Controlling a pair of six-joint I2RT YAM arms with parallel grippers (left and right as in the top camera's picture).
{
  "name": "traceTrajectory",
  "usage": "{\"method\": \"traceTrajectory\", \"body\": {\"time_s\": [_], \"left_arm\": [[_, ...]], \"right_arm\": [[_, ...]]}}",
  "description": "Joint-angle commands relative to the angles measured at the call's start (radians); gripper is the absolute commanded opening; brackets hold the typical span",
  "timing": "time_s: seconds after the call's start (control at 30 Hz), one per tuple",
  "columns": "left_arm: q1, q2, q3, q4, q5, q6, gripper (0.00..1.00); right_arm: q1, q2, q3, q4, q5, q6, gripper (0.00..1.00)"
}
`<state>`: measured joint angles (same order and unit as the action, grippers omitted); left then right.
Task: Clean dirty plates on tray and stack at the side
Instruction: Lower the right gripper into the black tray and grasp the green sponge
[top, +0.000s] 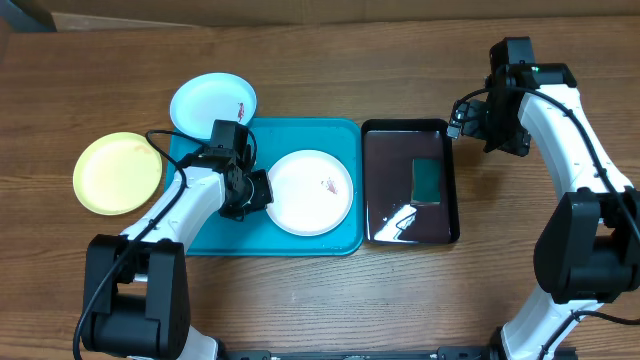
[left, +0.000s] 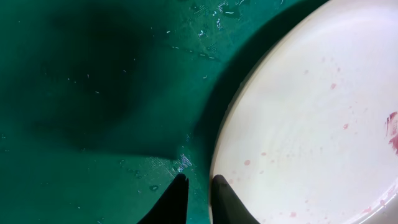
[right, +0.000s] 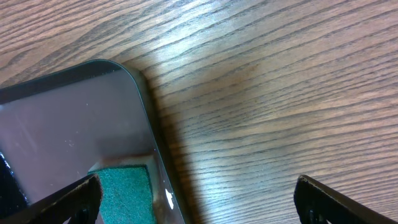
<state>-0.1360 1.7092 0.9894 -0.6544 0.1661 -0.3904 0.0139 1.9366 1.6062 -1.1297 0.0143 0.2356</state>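
1. The yellow-green plate (top: 117, 173) lies on the wooden table (top: 330, 60), well to the left of the left claw (top: 262, 190) and off the tray.
2. The light-blue plate (top: 212, 103) sits beyond the left claw and a little to its left. It has a small reddish mark near its right edge. It rests at the tray's far left corner, and I cannot tell whether its rim overlaps the tray's.
3. The turquoise tray (top: 205, 238) lies under the left claw and stretches away to the claw's right.
4. The left claw is low over the tray floor (left: 93, 93), pointing nearly straight down. Its fingertips (left: 177, 200) stand only a narrow slit apart. Green tray shows through that slit, so nothing is pinched.
5. The white plate (top: 310, 192) lies flat on the tray, just right of the left claw. In the left wrist view its rim (left: 217, 155) runs right beside one fingertip. Pink specks are scattered over its pale centre, and there is a darker red smear further in.
6. The glossy black tray (top: 385, 180) sits just right of the turquoise tray. It is below and left of the right claw (top: 462, 115).
7. The green sponge (top: 428, 181) lies inside the black tray, on the side nearer the right claw.
8. The right claw (right: 198, 186) hangs over bare table just off the black tray's far right corner (right: 134, 78). Its fingers are spread wide and hold nothing.
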Motion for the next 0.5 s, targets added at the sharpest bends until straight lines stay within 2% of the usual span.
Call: {"method": "traceTrajectory", "body": {"time_s": [0.0, 0.37, 0.47], "left_arm": [[-0.004, -0.010, -0.006, -0.001, -0.020, -0.010, 0.15], [-0.005, -0.010, -0.032, 0.022, -0.020, -0.011, 0.15], [-0.005, -0.010, -0.061, 0.055, -0.020, -0.010, 0.12]], "right_arm": [[0.002, -0.012, 0.014, 0.002, 0.000, 0.006, 1.00], [0.002, -0.012, 0.014, 0.002, 0.000, 0.006, 1.00], [0.002, -0.012, 0.014, 0.002, 0.000, 0.006, 1.00]]}}
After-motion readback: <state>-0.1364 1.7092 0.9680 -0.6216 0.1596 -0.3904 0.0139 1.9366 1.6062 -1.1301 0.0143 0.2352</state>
